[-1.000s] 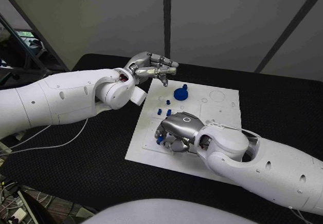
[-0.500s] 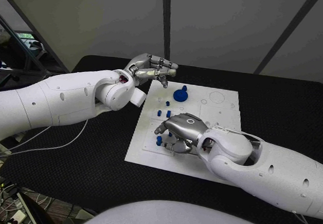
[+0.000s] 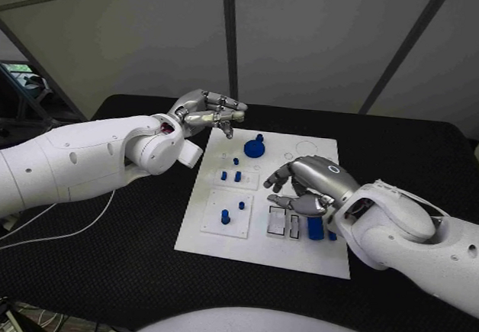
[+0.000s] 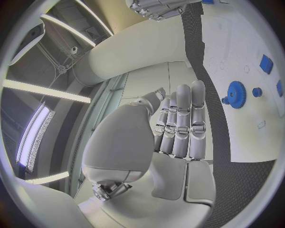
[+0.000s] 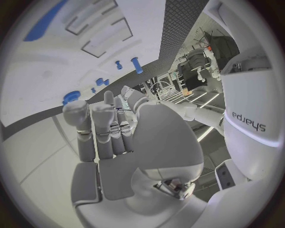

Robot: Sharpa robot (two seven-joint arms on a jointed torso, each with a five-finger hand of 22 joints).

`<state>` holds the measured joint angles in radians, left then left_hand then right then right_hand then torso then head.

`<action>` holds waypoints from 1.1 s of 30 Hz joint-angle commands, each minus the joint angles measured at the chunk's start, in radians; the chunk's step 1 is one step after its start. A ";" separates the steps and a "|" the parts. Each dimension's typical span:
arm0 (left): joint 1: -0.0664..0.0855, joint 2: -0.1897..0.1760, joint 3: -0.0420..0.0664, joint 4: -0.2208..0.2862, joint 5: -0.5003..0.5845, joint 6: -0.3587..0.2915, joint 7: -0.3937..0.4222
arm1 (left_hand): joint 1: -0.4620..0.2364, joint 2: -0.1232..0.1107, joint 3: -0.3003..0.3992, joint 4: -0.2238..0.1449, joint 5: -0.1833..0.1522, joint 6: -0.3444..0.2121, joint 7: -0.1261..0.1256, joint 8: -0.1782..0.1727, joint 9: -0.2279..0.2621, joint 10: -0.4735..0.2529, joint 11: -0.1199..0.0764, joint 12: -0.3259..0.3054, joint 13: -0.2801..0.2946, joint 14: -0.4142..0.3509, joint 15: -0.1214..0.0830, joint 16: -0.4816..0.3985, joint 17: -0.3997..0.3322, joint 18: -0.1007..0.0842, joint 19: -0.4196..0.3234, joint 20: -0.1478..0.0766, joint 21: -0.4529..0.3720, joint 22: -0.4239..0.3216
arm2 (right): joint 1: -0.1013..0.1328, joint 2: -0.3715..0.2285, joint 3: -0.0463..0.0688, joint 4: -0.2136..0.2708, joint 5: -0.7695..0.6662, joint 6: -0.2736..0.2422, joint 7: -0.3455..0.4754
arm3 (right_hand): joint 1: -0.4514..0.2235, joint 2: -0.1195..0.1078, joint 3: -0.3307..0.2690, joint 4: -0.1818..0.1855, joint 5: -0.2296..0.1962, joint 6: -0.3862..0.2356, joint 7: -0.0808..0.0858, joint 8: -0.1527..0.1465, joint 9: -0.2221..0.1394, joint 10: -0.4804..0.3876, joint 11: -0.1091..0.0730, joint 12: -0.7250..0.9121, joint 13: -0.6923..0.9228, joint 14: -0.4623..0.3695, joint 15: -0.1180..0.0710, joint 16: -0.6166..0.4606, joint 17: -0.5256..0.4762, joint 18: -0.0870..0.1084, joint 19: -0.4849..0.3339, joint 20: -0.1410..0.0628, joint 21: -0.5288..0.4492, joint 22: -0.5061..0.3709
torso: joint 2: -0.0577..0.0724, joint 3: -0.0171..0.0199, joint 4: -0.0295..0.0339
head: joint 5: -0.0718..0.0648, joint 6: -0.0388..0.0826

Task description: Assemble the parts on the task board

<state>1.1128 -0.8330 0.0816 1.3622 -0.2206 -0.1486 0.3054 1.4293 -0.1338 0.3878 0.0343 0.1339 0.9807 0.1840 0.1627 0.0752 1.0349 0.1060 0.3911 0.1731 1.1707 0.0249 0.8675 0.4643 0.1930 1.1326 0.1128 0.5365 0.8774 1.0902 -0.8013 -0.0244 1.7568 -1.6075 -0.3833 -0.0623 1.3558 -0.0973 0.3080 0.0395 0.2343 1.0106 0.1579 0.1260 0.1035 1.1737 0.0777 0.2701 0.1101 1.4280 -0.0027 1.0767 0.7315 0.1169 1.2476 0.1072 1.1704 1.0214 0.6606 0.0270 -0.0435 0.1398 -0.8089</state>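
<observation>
White, flat, rectangular task board point(image 3: 251, 247) lies in the middle of the black, fine-textured worktop point(image 3: 101, 248), with grey wall panels split by dark seams behind it. Toward the board's far end stands a round blue toothed gear part point(image 3: 253, 145) with a knob on top; just nearer than it stand small blue pegs point(image 3: 230, 176). Closer still, two blue pegs stand in a square recess, and beside that lie two shallow rectangular slots point(image 3: 283, 224) and a blue block part point(image 3: 315, 228).

The silver right hand point(image 3: 307, 188) hovers over the board's middle beside the block, fingers loosely curled and apart, holding nothing. The silver left hand point(image 3: 207, 109) hangs above the board's far left corner, fingers curled in together with nothing in them.
</observation>
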 commanded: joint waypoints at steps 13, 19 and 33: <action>-0.014 -0.020 -0.004 0.019 0.008 0.004 0.007 | -0.004 0.009 -0.008 0.003 -0.002 -0.006 -0.001 0.007 -0.002 -0.006 0.001 0.007 0.002 -0.011 0.000 -0.005 -0.002 -0.011 -0.004 0.007 -0.005 -0.002 | -0.005 -0.255 0.009 0.093 0.304 -0.005 -0.210 | -0.099 0.003 -0.235 0.150 0.153 0.010 -0.048 0.092 0.079 0.152 -0.051 0.907 0.954 0.087 -0.042 0.314 0.469 -0.070 0.206 -0.043 0.269 0.353 | -0.026 -0.0015 -0.0314 | -0.114 0.025; -0.018 -0.027 -0.004 0.025 0.009 0.003 0.008 | -0.004 0.009 -0.008 0.003 -0.002 -0.006 -0.001 0.007 -0.002 -0.006 0.001 0.007 0.002 -0.011 0.000 -0.005 -0.002 -0.011 -0.004 0.007 -0.005 -0.002 | -0.032 -0.285 0.006 0.124 0.243 -0.019 -0.306 | -0.103 0.000 -0.292 0.181 0.155 -0.009 -0.047 0.110 0.100 0.161 -0.049 0.960 1.027 0.102 -0.040 0.372 0.577 -0.070 0.206 -0.041 0.272 0.357 | -0.026 -0.0015 -0.0341 | -0.126 0.019; -0.021 -0.033 -0.004 0.036 0.009 0.003 0.009 | -0.004 0.009 -0.008 0.003 -0.002 -0.006 -0.001 0.007 -0.002 -0.006 0.001 0.007 0.002 -0.011 0.000 -0.005 -0.002 -0.011 -0.004 0.007 -0.005 -0.002 | -0.100 -0.246 0.004 0.126 0.167 0.000 -0.413 | -0.104 -0.002 -0.361 0.227 0.158 -0.040 -0.045 0.140 0.129 0.170 -0.045 0.990 1.080 0.107 -0.036 0.405 0.638 -0.069 0.204 -0.037 0.271 0.357 | -0.021 -0.0022 -0.0297 | -0.128 0.006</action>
<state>1.0912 -0.8655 0.0768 1.3945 -0.2177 -0.1493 0.3054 1.4293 -0.1339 0.3848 0.0372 0.1339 0.9807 0.1840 0.1674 0.0752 1.0350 0.1059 0.3948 0.1738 1.1669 0.0287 0.8675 0.4637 0.1929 1.1289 0.1165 0.5365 0.8767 0.9912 -1.0513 -0.0204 1.8824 -1.4022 -0.3822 -0.4280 1.2566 -0.1011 -0.0479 0.2676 0.3862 0.9803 0.1130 0.2633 0.2312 1.3346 0.0322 1.2534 1.1891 1.4669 -0.0450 1.4764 1.3081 0.0538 1.4516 0.0664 1.4441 1.3079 0.6383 0.0248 -0.0730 0.0101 -0.8006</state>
